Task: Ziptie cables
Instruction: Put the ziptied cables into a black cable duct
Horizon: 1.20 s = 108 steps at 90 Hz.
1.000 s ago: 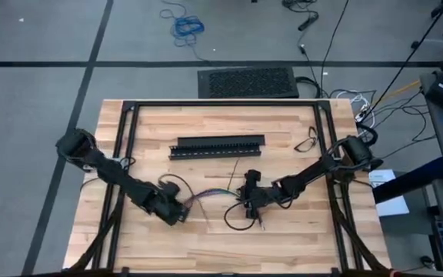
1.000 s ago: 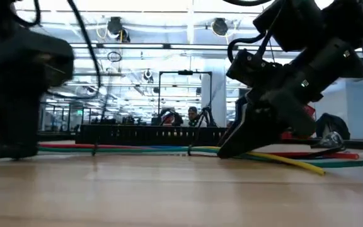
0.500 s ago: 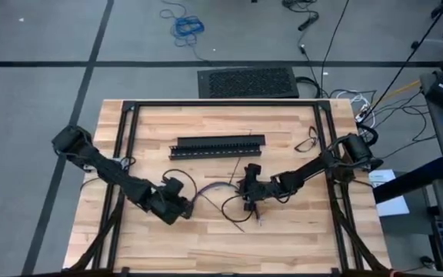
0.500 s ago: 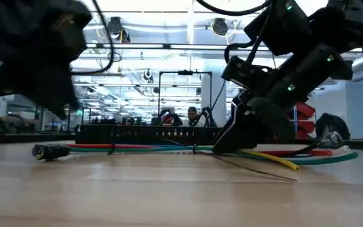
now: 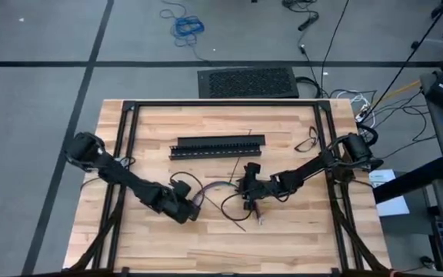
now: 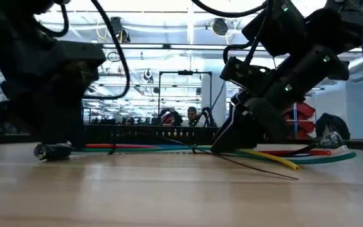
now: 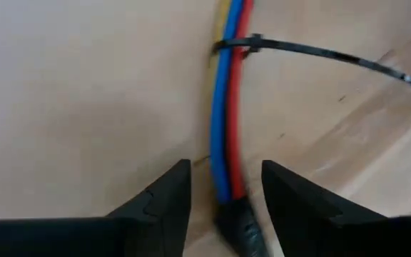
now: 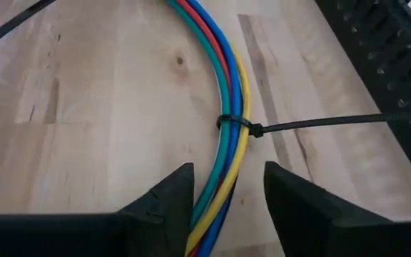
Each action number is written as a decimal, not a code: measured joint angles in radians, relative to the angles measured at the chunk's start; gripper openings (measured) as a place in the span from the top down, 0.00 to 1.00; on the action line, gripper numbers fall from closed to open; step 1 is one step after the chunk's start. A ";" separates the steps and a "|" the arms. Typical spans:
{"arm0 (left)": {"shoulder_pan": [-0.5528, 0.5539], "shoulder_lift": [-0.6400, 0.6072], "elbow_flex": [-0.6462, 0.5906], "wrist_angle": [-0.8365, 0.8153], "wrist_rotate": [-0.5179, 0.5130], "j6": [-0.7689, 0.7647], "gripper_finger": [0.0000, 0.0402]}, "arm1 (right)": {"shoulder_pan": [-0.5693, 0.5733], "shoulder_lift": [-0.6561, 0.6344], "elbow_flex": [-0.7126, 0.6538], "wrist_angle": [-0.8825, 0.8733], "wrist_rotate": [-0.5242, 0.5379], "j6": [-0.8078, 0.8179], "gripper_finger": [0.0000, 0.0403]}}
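The cables point(image 5: 214, 191), a bundle of blue, red, yellow and green wires, lie flat on the wooden table between my two grippers. A black zip tie point(image 8: 235, 123) is looped around them, its tail sticking out sideways. My left gripper point(image 7: 225, 171) is open, a finger on each side of the bundle's black-wrapped left end point(image 7: 237, 223), apart from it. My right gripper point(image 8: 228, 175) is open and stands astride the bundle farther right, its fingertips down at the table point(image 6: 225, 146). A second zip tie's tail sticks out on the near side of the cables. My right gripper comes at the bundle slanting down from the right, a finger on each side. The wires point(image 8: 204, 214) run close along the inner side of one finger point(image 8: 177, 207). Whether they touch it I cannot tell. The bundle lies on the table.
The long black slotted bar point(image 5: 218, 146) lies beyond the cables toward the far edge. A small loop of black wire point(image 5: 308, 142) sits at the far right. Black frame rails point(image 5: 121, 154) run along the table's left, right and far sides.
My left gripper has risen off the cables' left end, baring its black tip, then moved a little toward the table's right and come down over that end again. The cables' right ends have slid slightly left, and the left zip tie's tail now shows in front of them.
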 joint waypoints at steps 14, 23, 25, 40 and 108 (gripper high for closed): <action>0.001 0.070 0.004 0.075 0.018 -0.005 0.57 | -0.004 -0.001 0.001 0.001 -0.002 -0.003 0.60; 0.000 0.097 0.007 0.065 0.021 -0.007 0.59 | -0.004 -0.001 0.001 0.001 -0.001 -0.003 0.60; -0.002 0.100 0.008 0.060 0.021 -0.005 0.60 | -0.004 -0.001 0.001 0.001 -0.001 -0.003 0.60; -0.005 0.114 0.014 -0.004 0.021 0.012 0.73 | -0.004 -0.001 0.001 -0.006 -0.001 -0.002 0.62; 0.012 -0.031 0.077 -0.557 -0.023 0.180 0.96 | -0.003 -0.186 0.003 -0.154 0.001 -0.120 0.98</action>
